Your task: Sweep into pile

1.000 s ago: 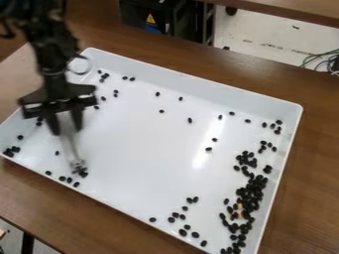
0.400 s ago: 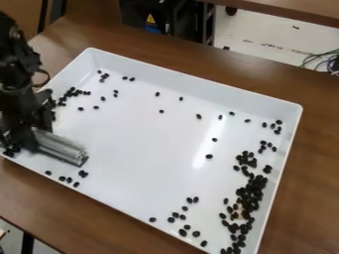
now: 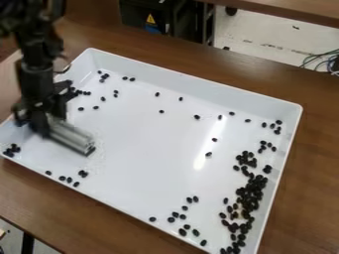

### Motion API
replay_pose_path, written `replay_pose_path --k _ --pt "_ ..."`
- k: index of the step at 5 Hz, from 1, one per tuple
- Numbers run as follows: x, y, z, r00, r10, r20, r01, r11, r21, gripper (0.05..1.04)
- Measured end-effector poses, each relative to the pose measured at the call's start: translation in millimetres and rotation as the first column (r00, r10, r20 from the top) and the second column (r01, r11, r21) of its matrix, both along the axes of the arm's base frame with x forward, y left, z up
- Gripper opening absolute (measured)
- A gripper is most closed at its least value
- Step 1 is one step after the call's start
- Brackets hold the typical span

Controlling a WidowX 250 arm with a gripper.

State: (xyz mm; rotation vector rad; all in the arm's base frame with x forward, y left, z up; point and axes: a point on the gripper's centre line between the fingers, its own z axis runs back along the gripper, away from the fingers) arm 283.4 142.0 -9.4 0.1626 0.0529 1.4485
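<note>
At the left side of the white tray [image 3: 198, 79], my black gripper [image 3: 45, 130] hangs low over the tray floor with a silvery cylindrical sweeping tool [image 3: 71, 137] at its fingers. The tool slants down to the right, its end at the tray floor. Dark beans form a dense pile [image 3: 248, 196] along the tray's right side. Smaller bean groups lie at the left corner [image 3: 11, 150], near the lower left wall [image 3: 69, 179], behind the gripper [image 3: 83, 93] and toward the lower middle [image 3: 183, 231]. Single beans are scattered across the upper part.
The raised tray walls [image 3: 285, 163] surround the work area on a brown wooden table [image 3: 79, 213]. Behind the table stand a dark box [image 3: 142, 15] with a warning label and, at the upper right, some cables [image 3: 321, 59].
The gripper first went left and lowered as the tool tilted from near upright to slanted, then came slightly back right. A few beans behind the gripper came into view.
</note>
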Motion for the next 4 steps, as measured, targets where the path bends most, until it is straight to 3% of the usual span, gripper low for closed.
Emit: replay_pose_path --k 1,2,3,4 --pt "37.0 3.5 2.9 0.978 -0.21 -0.019 0.209 0.978 -0.009 0.359" --pt "61.4 1.6 3.1 0.923 -0.385 -0.024 0.384 0.923 -0.031 0.359" --pt "81.6 -8.0 -0.8 0.801 -0.599 -0.025 0.594 0.798 -0.099 0.359" --pt "103.0 -27.2 -4.7 0.625 -0.777 -0.07 0.764 0.628 -0.15 0.359"
